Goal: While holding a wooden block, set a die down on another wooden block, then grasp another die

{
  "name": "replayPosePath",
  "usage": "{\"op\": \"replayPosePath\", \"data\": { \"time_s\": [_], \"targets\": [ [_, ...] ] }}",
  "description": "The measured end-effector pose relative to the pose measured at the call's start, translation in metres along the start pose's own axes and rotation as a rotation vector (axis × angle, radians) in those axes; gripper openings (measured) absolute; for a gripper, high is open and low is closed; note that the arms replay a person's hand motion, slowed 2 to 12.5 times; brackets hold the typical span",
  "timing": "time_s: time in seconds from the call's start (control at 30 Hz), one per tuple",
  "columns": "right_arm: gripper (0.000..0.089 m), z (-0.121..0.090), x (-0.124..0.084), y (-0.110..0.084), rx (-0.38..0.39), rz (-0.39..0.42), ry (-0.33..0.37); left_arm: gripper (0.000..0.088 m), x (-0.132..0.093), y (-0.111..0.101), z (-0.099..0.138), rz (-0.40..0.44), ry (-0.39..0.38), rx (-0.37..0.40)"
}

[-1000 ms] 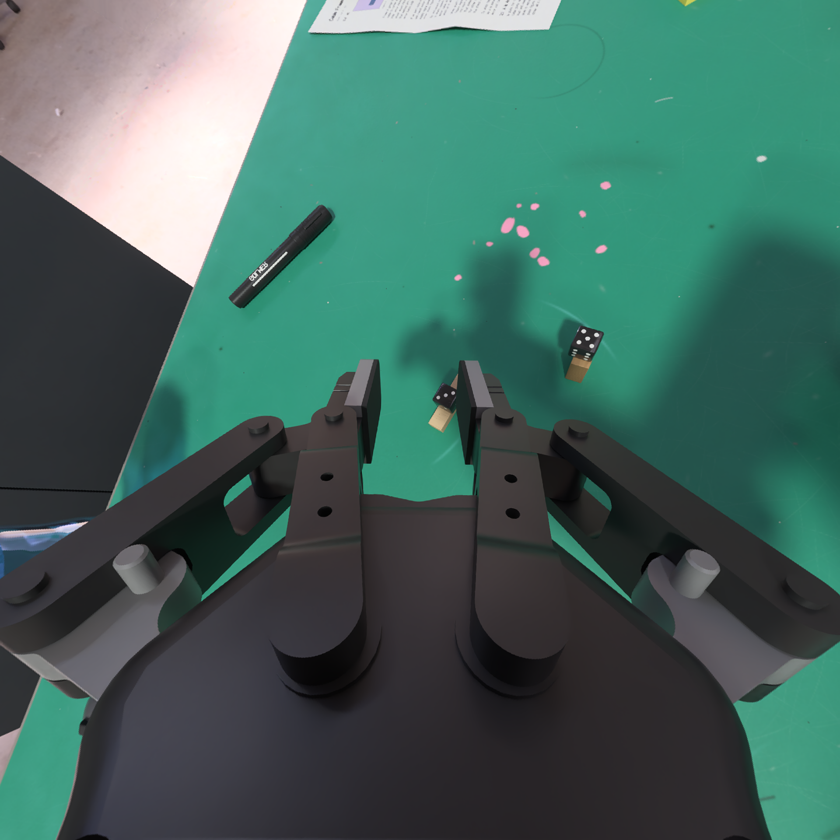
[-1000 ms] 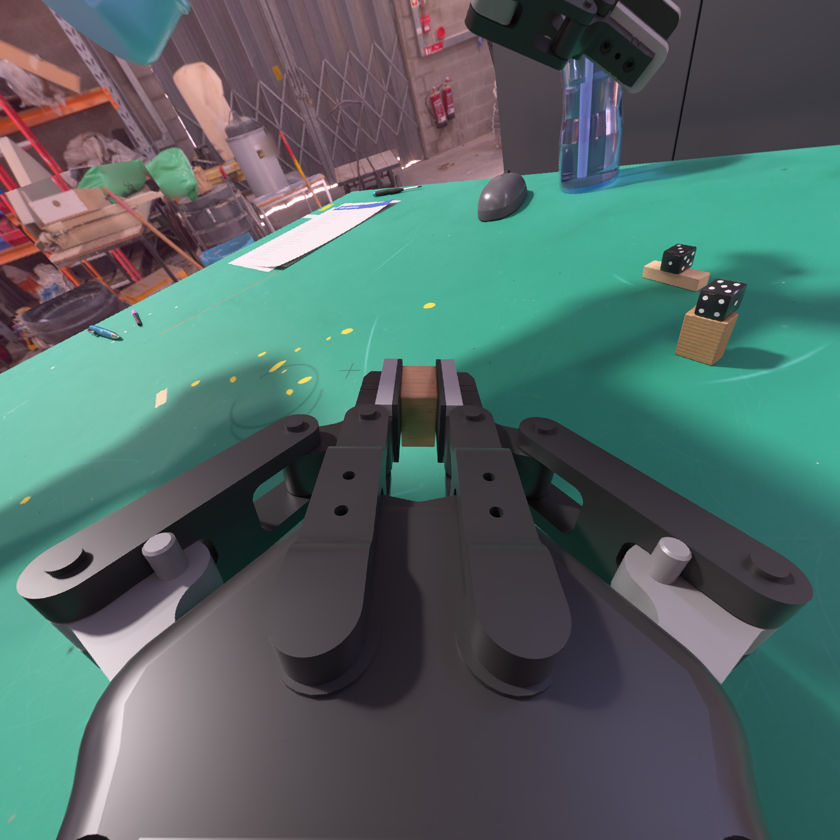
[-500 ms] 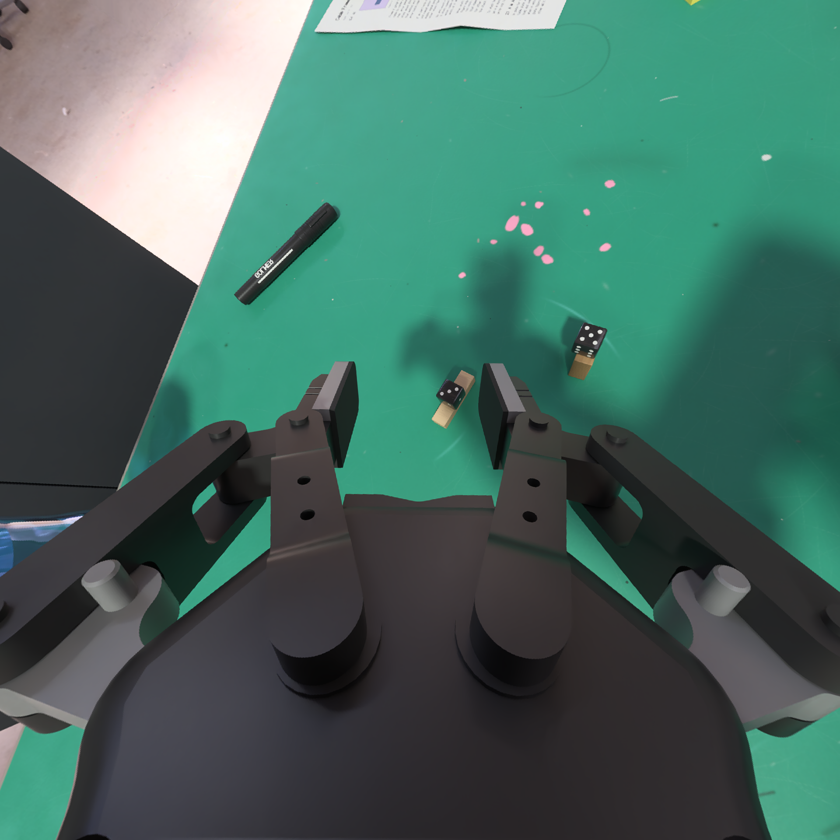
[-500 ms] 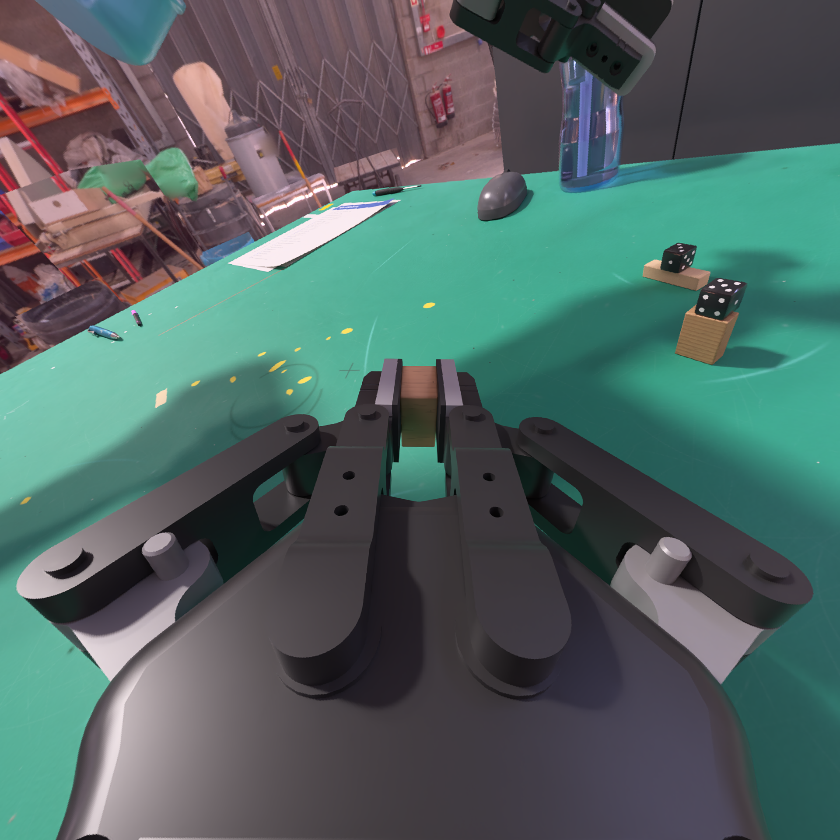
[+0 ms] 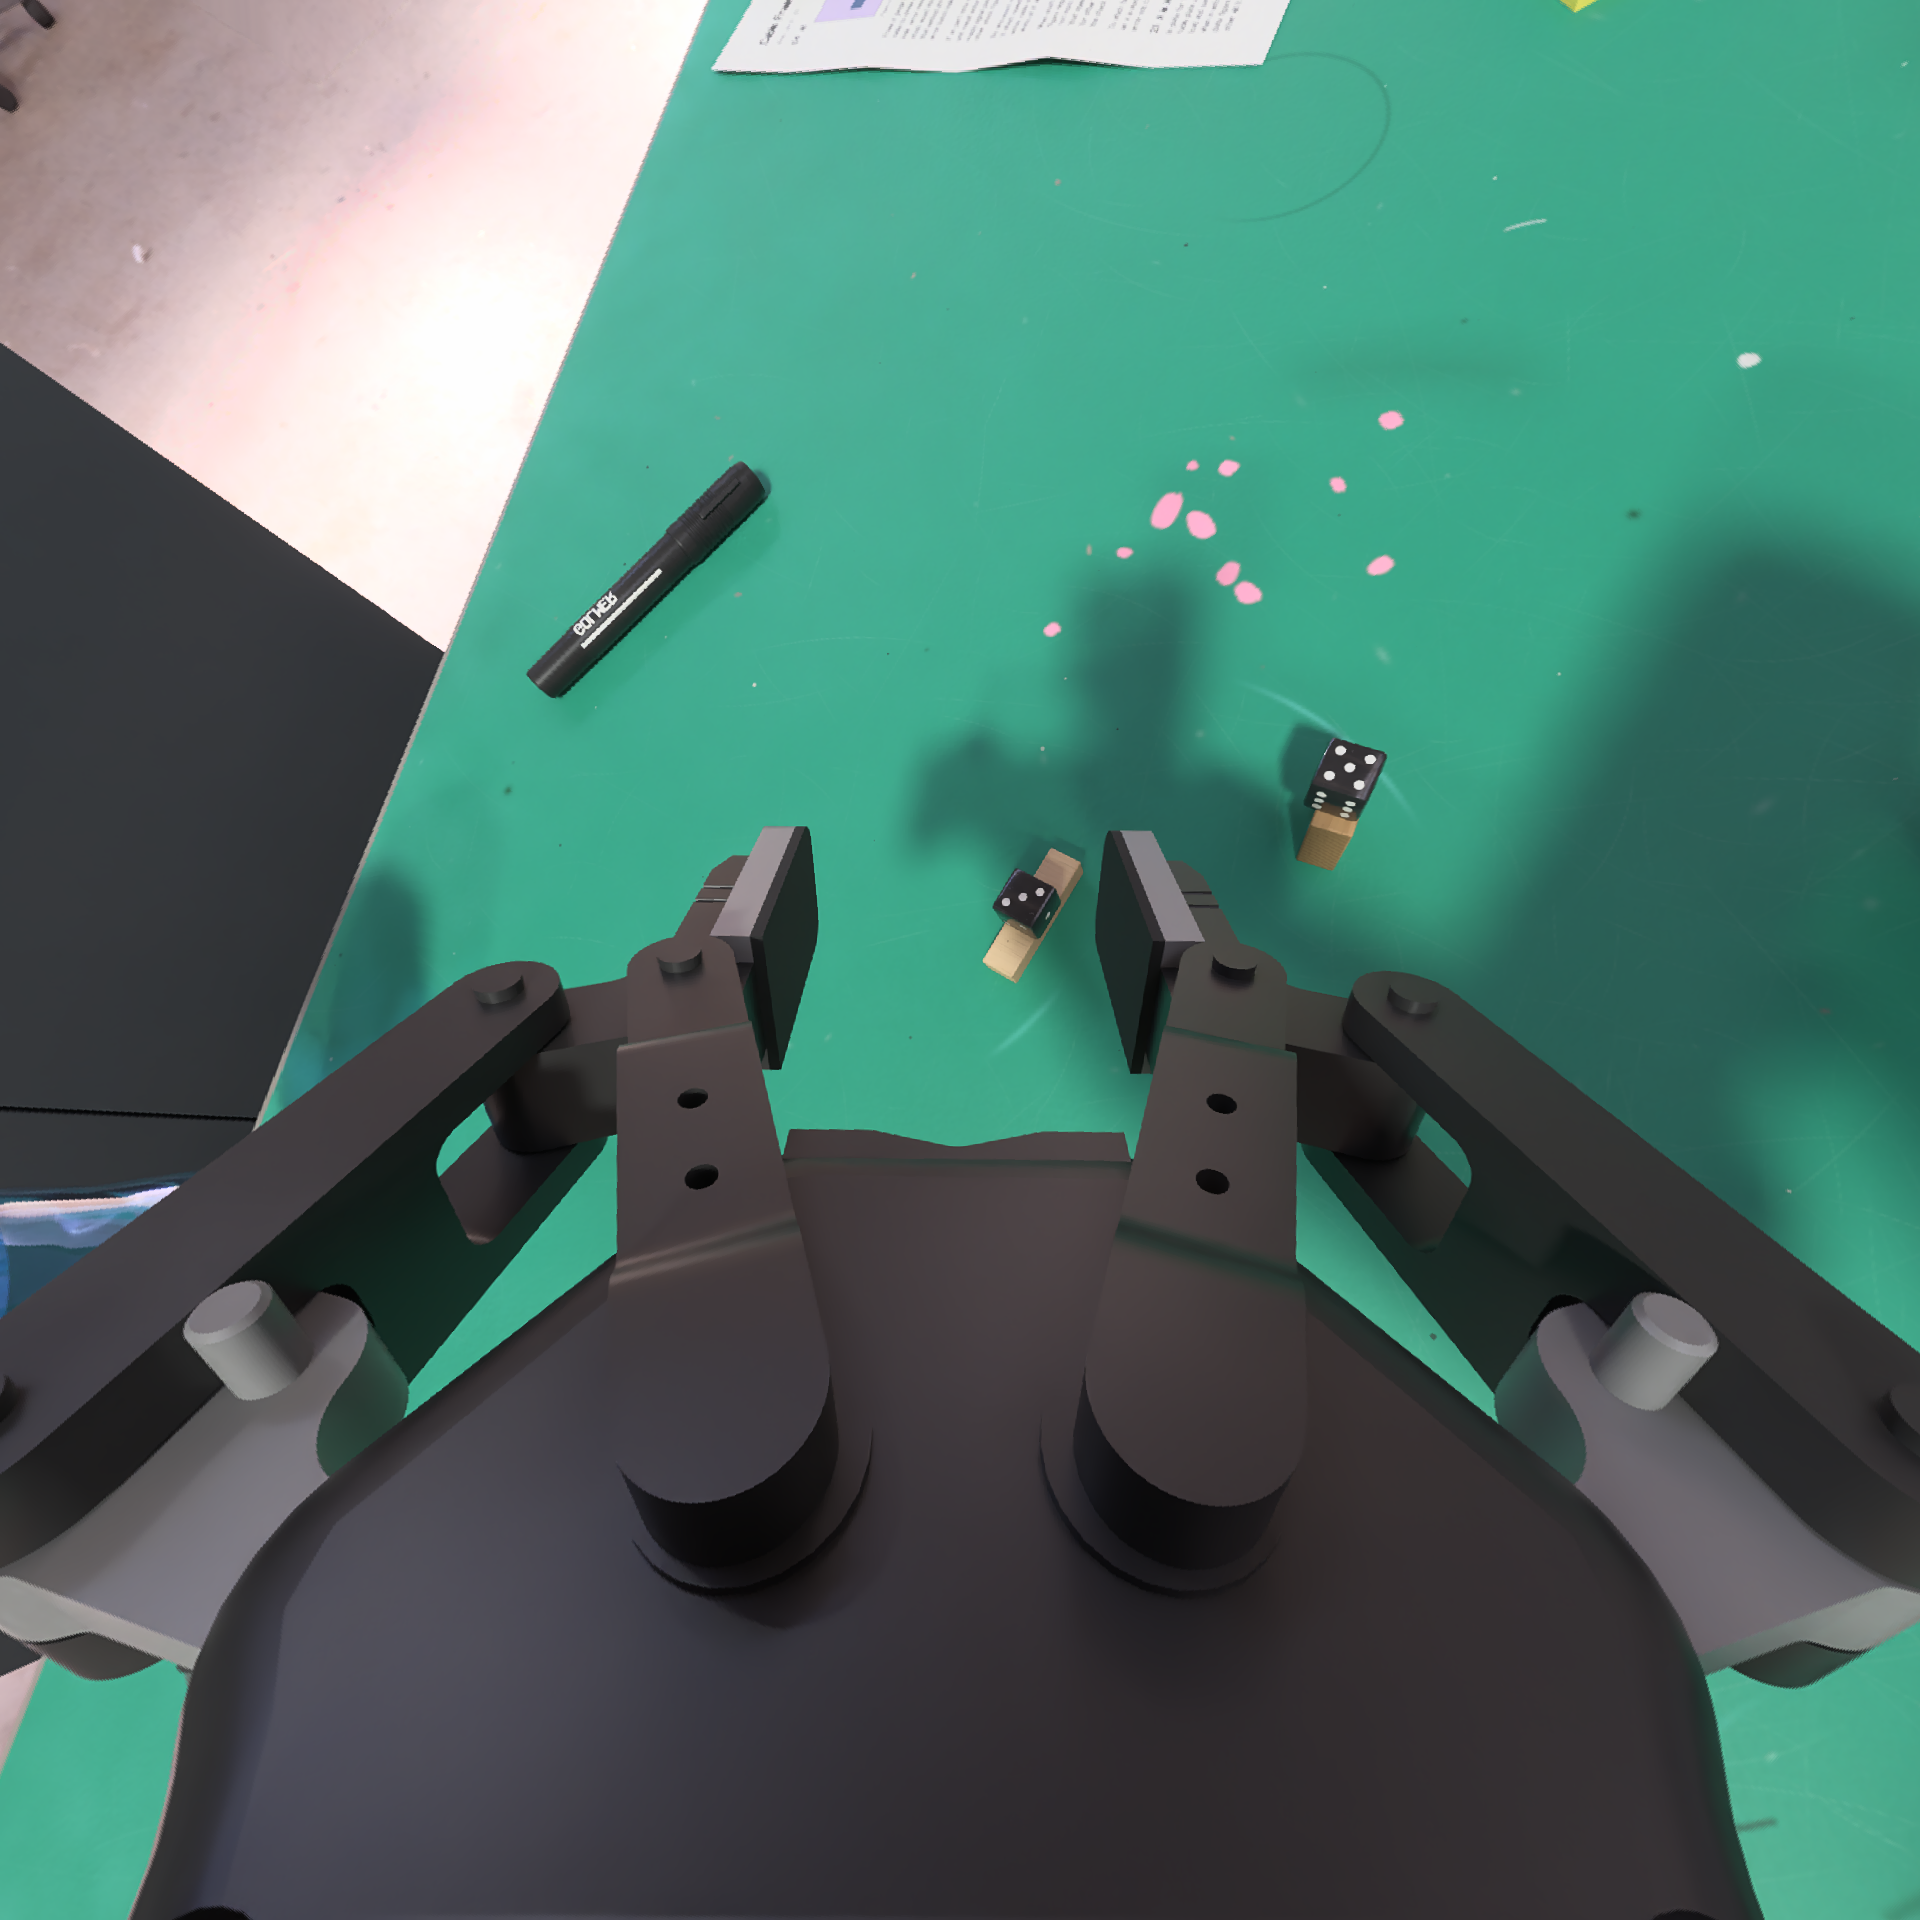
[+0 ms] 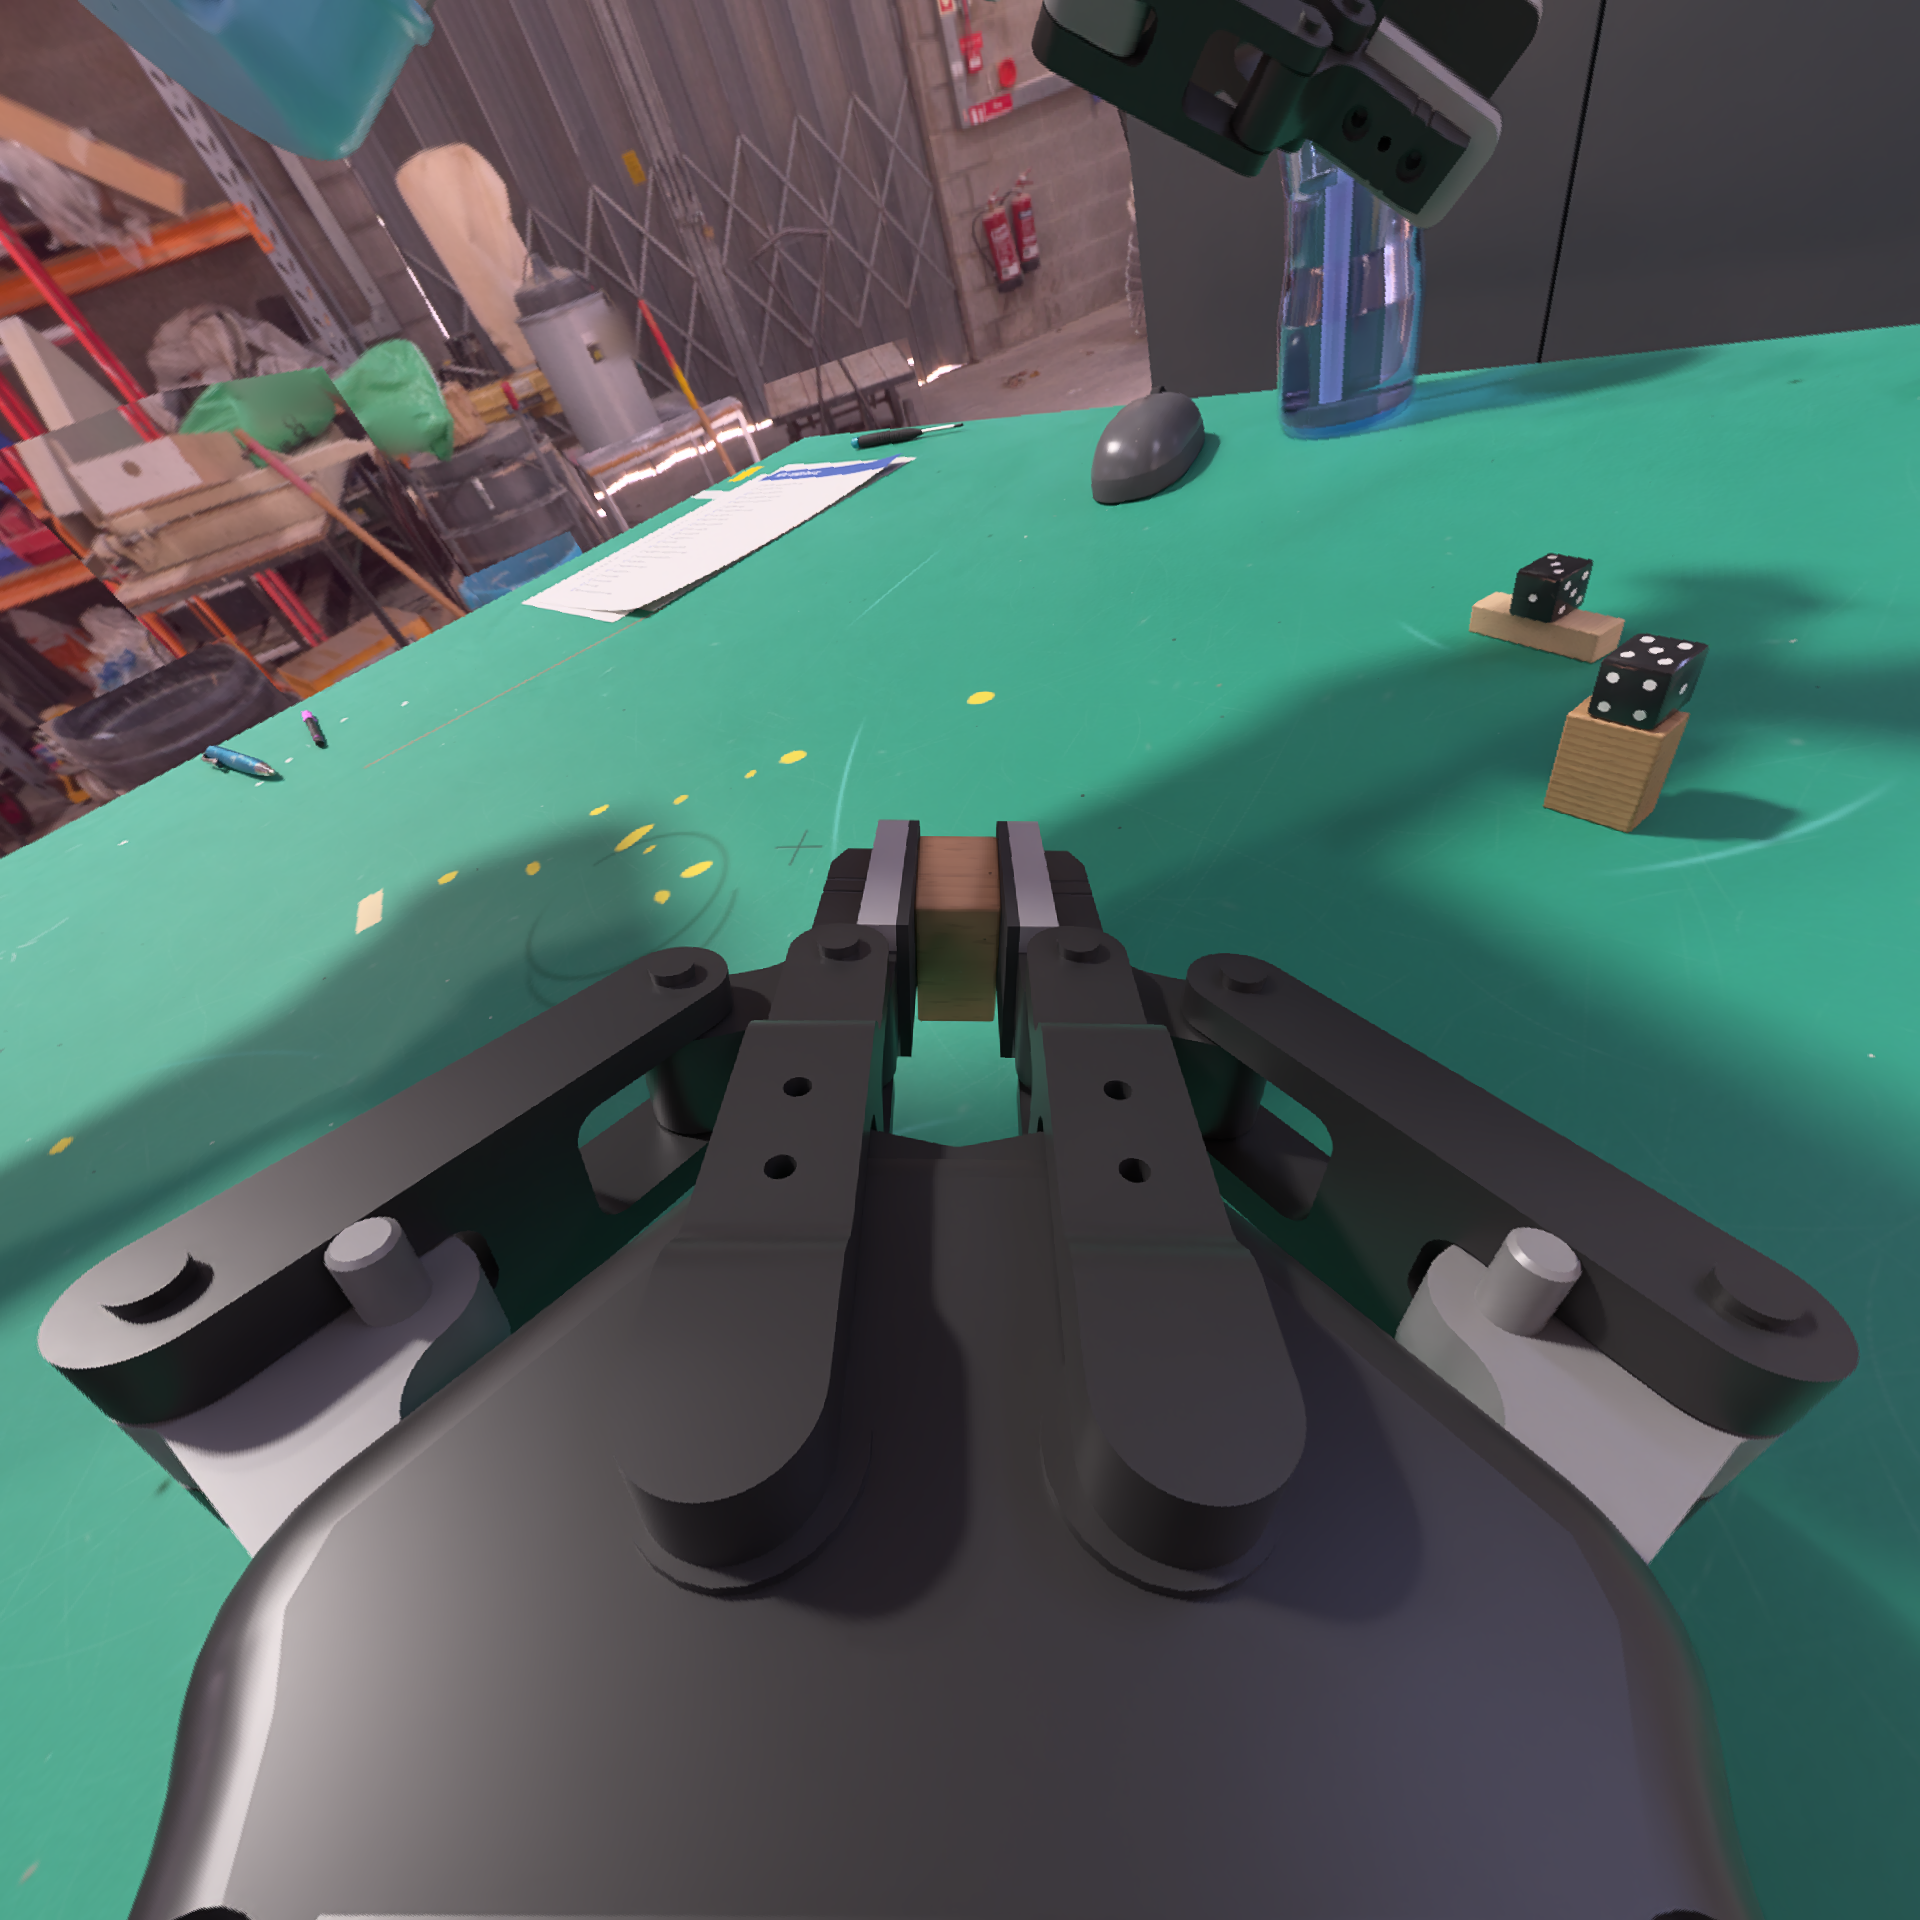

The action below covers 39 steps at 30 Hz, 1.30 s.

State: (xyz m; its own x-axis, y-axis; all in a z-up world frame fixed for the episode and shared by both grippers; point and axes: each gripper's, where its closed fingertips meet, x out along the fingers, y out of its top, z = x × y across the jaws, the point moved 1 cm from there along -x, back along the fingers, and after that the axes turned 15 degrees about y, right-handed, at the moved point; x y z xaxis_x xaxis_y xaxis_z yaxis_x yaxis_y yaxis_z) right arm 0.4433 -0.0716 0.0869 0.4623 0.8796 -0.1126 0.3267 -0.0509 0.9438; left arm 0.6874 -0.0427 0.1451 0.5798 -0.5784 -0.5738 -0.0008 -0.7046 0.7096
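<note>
The green table top (image 5: 1039, 312) carries everything, and the flat pale wooden block (image 5: 1029, 920) lying on it serves as landmark. The left gripper (image 5: 956, 935) hangs above that block with its jaws spread wide and nothing between them; the block sits below the gap, nearer the right-hand finger. Its long axis runs diagonally, from near-left to far-right. A small black die with white pips (image 5: 1023, 897) rests on its middle, so the set-down looks done.

To the right of the landmark and a little farther off stands an upright tan wooden block (image 5: 1327, 836) with a second black die (image 5: 1345, 774) on top, probably the one to grasp next. It lies right of the left gripper, so the coming move is a sideways shift; how much height must be lost is hard to judge from above.

The right gripper (image 6: 958, 862) is closed on a third wooden block (image 6: 956, 914), well apart from the landmark.

Room is open around both stacks; a black marker pen (image 5: 649, 582) lies well left, near the table edge.
</note>
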Motion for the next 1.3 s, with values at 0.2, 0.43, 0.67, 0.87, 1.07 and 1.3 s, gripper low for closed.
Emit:
{"op": "replayPosePath", "data": {
  "time_s": [0.2, 0.43, 0.67, 0.87, 1.07, 1.3],
  "targets": [
    [0.0128, 0.0001, 0.0, 0.0, 0.001, 0.0, 0.0, 0.049, 0.0004, -0.0005, 0.0009, -0.001, -0.003, 0.0],
    [0.0128, 0.0002, 0.0001, -0.0001, 0.001, -0.001, 0.0, 0.049, 0.0006, -0.0008, 0.0018, -0.002, -0.005, 0.002],
    [0.0128, 0.0002, 0.0001, -0.0001, 0.001, 0.0, 0.0, 0.0489, 0.0011, -0.0018, 0.003, -0.006, -0.009, 0.005],
    [0.0128, 0.0002, 0.0002, 0.0, 0.001, 0.0, 0.0, 0.0489, 0.0015, -0.0022, 0.0037, -0.008, -0.012, 0.007],
    [0.0128, 0.0001, 0.0002, 0.0, 0.001, 0.0, 0.001, 0.0489, 0.0015, -0.0023, 0.0041, -0.01, -0.013, 0.009],
    [0.0128, 0.0, 0.0002, 0.0, 0.001, 0.0, 0.001, 0.0489, 0.0014, -0.0022, 0.0042, -0.01, -0.013, 0.01]
  ]
}}
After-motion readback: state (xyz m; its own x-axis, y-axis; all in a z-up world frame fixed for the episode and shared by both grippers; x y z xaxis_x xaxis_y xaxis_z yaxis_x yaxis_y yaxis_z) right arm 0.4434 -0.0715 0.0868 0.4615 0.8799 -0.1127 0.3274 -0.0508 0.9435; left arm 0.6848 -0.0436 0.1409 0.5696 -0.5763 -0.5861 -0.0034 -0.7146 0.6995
